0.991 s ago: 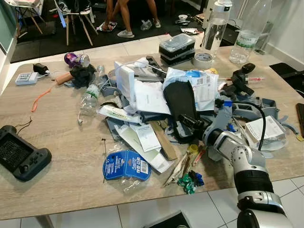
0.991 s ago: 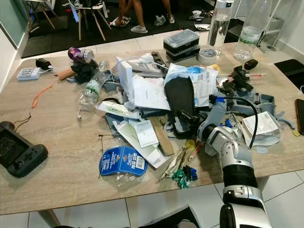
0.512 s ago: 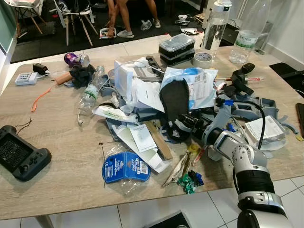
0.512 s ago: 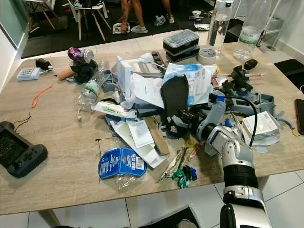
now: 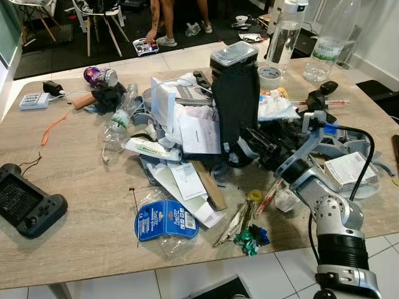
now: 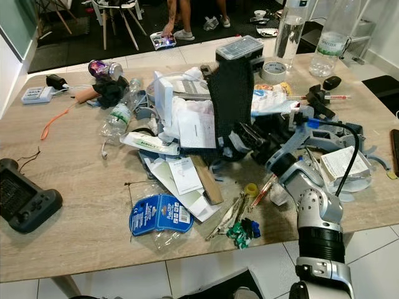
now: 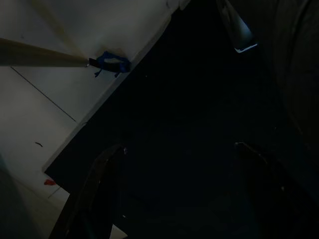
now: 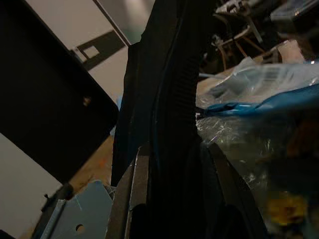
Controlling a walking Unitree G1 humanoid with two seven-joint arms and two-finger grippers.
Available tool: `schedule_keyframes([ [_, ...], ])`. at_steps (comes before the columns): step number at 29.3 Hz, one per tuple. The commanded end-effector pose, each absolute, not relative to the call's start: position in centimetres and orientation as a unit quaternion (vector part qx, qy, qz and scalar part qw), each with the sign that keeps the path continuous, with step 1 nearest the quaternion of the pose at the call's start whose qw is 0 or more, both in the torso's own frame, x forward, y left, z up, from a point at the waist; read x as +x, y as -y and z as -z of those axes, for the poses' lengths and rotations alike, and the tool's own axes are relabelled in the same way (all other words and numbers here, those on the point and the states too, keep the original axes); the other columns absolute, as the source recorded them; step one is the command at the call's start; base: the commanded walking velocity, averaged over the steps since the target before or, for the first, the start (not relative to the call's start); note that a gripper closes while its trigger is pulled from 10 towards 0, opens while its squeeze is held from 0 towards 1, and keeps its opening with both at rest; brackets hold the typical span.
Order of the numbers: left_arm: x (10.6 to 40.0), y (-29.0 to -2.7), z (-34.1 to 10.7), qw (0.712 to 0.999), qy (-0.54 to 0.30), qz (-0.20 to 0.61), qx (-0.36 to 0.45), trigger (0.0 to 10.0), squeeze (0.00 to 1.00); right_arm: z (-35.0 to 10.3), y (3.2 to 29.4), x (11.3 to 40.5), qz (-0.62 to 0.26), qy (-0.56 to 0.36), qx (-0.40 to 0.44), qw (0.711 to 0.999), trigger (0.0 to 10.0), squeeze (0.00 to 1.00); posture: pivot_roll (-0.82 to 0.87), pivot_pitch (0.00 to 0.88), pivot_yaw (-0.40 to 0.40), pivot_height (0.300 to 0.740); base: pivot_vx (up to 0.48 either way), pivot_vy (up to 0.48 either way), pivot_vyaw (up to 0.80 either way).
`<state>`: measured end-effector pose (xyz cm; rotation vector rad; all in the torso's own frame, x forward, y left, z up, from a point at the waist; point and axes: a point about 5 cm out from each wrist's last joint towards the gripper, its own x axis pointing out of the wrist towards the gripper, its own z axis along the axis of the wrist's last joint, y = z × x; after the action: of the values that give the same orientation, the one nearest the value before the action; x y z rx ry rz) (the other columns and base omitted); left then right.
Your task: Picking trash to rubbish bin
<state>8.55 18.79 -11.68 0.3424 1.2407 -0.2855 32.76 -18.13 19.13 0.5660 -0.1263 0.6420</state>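
Your right gripper is clamped on the lower edge of a flat black fabric-and-rubber insole-shaped piece, and the big change in the last second is that this piece, which lay flat across the white papers in the middle of the heap, now stands upright above the pile, its top reaching up in front of the grey lidded plastic box. The wrist camera confirms it: both black fingers press on either side of the dark ribbed strip, so you have a firm pinch rather than a nudge. The white-and-blue plastic mailer bag that sat beside the black piece has slumped down toward the right side of the pile, just behind your wrist. Around that same heap, the blue blister pack lies near the table's front edge, the crushed clear bottle on the pile's left, and the black game controller well apart at the far left. For the task, this reads as one item of trash lifted free and ready to carry off; no rubbish bin can be made out from here, so you likely need to turn away from the wooden table to find it. Your left gripper hangs idle in shadow over the tiled floor, fingers spread.
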Motion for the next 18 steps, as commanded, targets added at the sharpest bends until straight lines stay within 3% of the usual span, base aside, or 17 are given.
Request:
schedule_keyframes([
  [1, 8.5, -18.0, 11.8, 0.794, -0.573, 0.142, 0.146, 10.0, 0.00, -19.5, 18.3, 32.5, -0.310, 0.080, 0.268, 0.909, 10.0, 0.00, -0.07, 0.104, 0.045, 0.740, 0.000, 0.000, 0.00],
  [7, 8.5, -18.0, 11.8, 0.794, -0.573, 0.141, 0.146, 10.0, 0.00, -19.8, 18.7, 32.7, -0.287, 0.093, 0.242, 0.922, 10.0, 0.00, -0.07, 0.105, 0.042, 0.740, 0.000, 0.000, 0.00],
  [11, 8.5, -17.9, 11.8, 0.793, -0.574, 0.142, 0.147, 10.0, 0.00, -22.7, 19.2, 32.1, -0.297, 0.180, 0.264, 0.900, 10.0, 0.00, -0.07, 0.105, 0.042, 0.740, 0.000, 0.000, 0.00],
  [18, 8.6, -17.9, 11.8, 0.794, -0.573, 0.143, 0.147, 10.0, 0.00, -23.5, 19.1, 31.8, -0.305, 0.205, 0.270, 0.890, 10.0, 0.00, -0.07, 0.105, 0.041, 0.740, 0.000, 0.000, 0.00],
])
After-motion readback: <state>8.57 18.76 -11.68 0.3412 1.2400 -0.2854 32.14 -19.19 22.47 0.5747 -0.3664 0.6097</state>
